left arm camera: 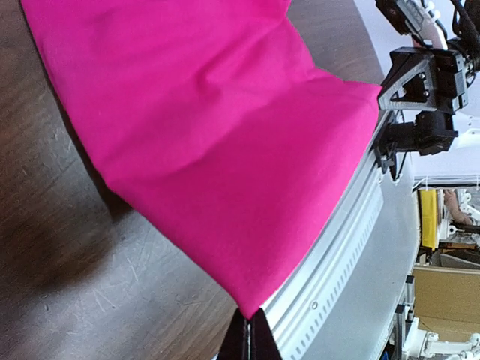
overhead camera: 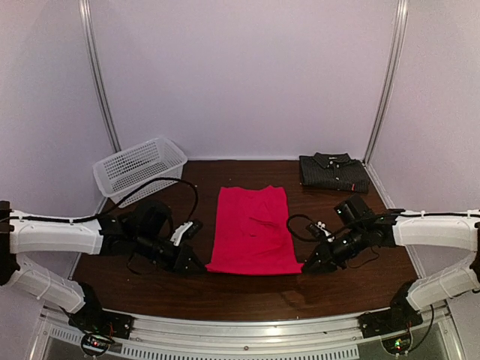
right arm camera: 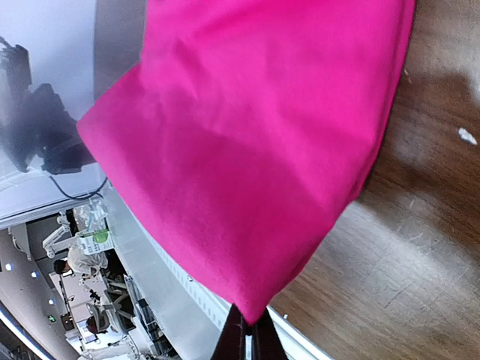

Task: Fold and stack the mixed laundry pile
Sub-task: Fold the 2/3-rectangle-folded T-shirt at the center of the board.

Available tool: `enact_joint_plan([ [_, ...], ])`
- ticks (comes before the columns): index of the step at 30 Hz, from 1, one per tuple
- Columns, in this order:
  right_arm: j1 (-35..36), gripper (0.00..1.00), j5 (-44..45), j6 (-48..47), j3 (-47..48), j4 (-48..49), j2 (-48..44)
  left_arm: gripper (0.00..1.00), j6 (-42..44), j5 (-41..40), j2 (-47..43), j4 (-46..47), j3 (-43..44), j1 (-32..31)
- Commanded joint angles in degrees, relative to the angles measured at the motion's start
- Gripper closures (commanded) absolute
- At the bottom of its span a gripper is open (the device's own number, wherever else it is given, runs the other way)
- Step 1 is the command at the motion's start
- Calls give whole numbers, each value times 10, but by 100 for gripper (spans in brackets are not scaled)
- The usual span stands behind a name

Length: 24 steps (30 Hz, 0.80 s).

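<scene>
The red-pink T-shirt (overhead camera: 251, 229) lies as a folded, roughly rectangular panel in the middle of the dark wooden table (overhead camera: 352, 281). My left gripper (overhead camera: 201, 267) is shut on its near left corner, and my right gripper (overhead camera: 306, 266) is shut on its near right corner. In the left wrist view the T-shirt (left arm camera: 217, 135) runs up from the pinched tip at my left gripper (left arm camera: 250, 319), lifted a little off the wood. The right wrist view shows the T-shirt (right arm camera: 247, 150) hanging from my right gripper (right arm camera: 247, 321). The charcoal pinstriped shirt (overhead camera: 334, 171) lies folded at the back right.
A white lattice basket (overhead camera: 139, 168) stands at the back left corner. A metal rail (overhead camera: 247, 330) runs along the near table edge, just below both grippers. White walls close in the back and both sides.
</scene>
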Motion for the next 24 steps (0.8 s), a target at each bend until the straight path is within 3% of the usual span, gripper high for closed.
enact_joint_plan([
  [1,-1,100,36,61,24,-30,-47,100,-22,-44,-53,-60,27,5],
  [7,-15,100,63,9,152,-85,38,100,11,-78,9,-96,128,28],
  [17,-102,100,12,-94,359,-130,228,100,89,-69,180,-120,296,119],
  [24,-136,100,7,-122,451,-96,376,100,124,-60,329,-95,384,159],
])
